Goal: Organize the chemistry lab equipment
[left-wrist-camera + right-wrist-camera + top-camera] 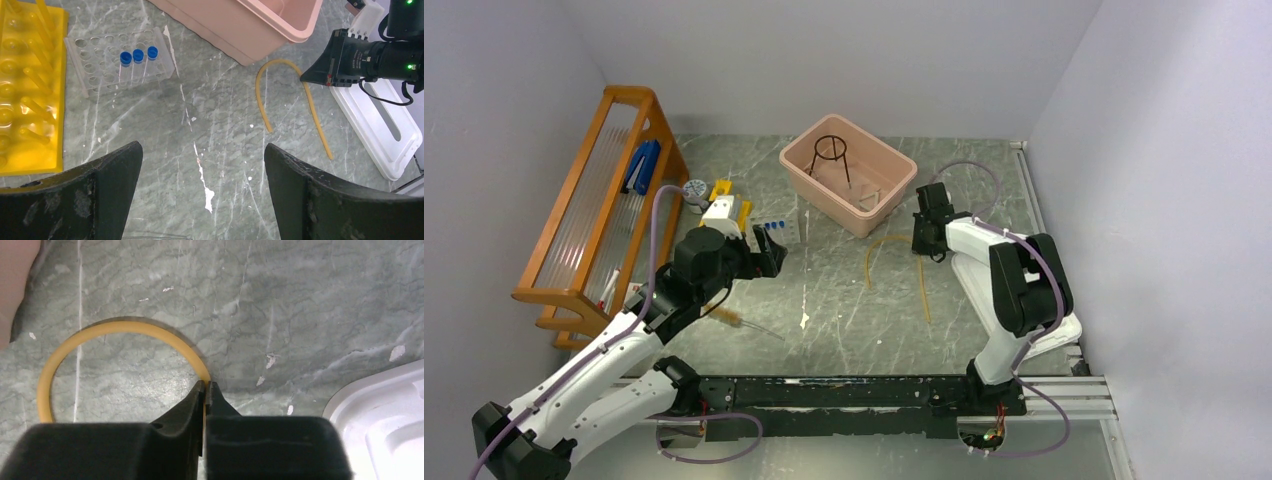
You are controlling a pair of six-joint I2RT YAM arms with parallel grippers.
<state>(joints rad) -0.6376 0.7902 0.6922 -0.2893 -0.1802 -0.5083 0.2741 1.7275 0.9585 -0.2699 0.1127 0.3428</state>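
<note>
The tan rubber tubing [924, 290] lies in a hook shape on the table right of centre, also in the right wrist view [120, 327] and the left wrist view [290, 95]. My right gripper [205, 387] is shut on one end of the bend, low at the table [921, 248]. My left gripper [202, 150] is open and empty, hovering above bare table [769, 255]. Three blue-capped tubes [138, 55] stand in a clear rack [120, 62] beside the yellow tube rack [30, 100]. The black wire tripod [829, 150] stands in the pink tub [894, 195]. A thin wire brush [744, 322] lies near my left arm.
A wooden rack [594, 220] with a blue item [642, 165] stands along the left wall. The white lid [1064, 335] lies at the right, near my right arm's base, and shows in the wrist views [380, 125] [385, 405]. The pink tub's wall [240, 25] is just behind the tubing.
</note>
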